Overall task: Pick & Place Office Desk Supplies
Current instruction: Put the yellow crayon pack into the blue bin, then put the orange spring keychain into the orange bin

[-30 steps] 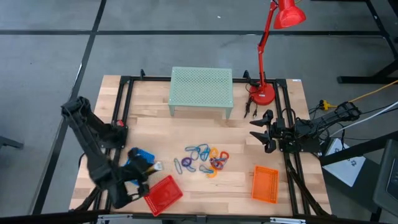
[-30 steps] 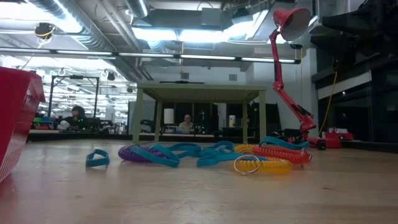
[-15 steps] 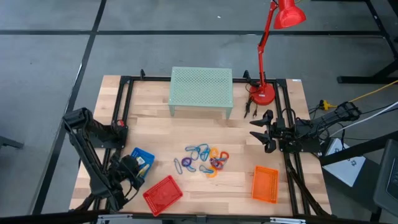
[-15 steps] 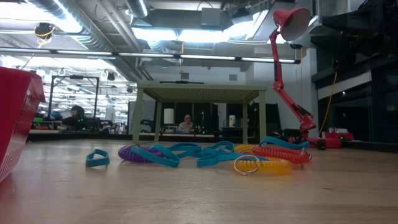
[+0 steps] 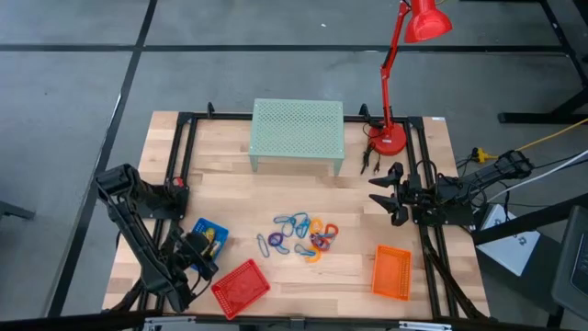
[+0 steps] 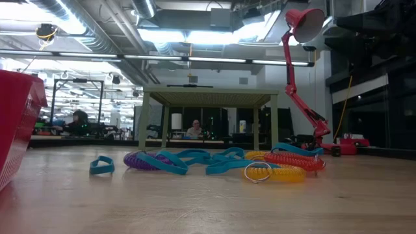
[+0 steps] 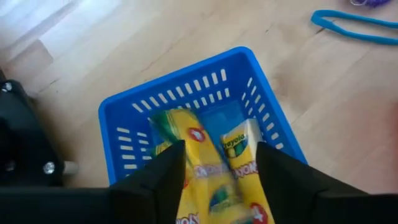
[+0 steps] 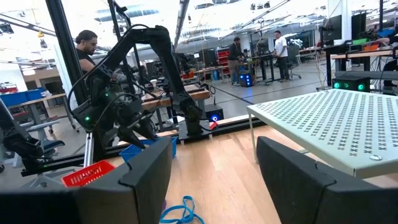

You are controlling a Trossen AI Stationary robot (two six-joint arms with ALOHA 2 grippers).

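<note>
Three yellow crayon boxes [image 7: 214,174] lie in the blue basket [image 7: 186,81] under the spread left hand [image 7: 217,180]; loops [image 5: 299,234] remain beyond it, on the tabletop [image 5: 358,207].

Four cameras on one bench [image 5: 230,188]

Overhead looks straight down; the low one sits level at bench height; left wrist hangs close above the blue basket [image 7: 205,99]; right wrist faces across, sharing that basket [image 8: 149,148] with overhead.

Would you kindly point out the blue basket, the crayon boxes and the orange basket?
blue basket [image 7: 186,76]: left wrist view, far wall.
crayon boxes [image 7: 211,165]: left wrist view, yellow box face.
orange basket [image 5: 391,272]: high view, mesh floor.
</note>
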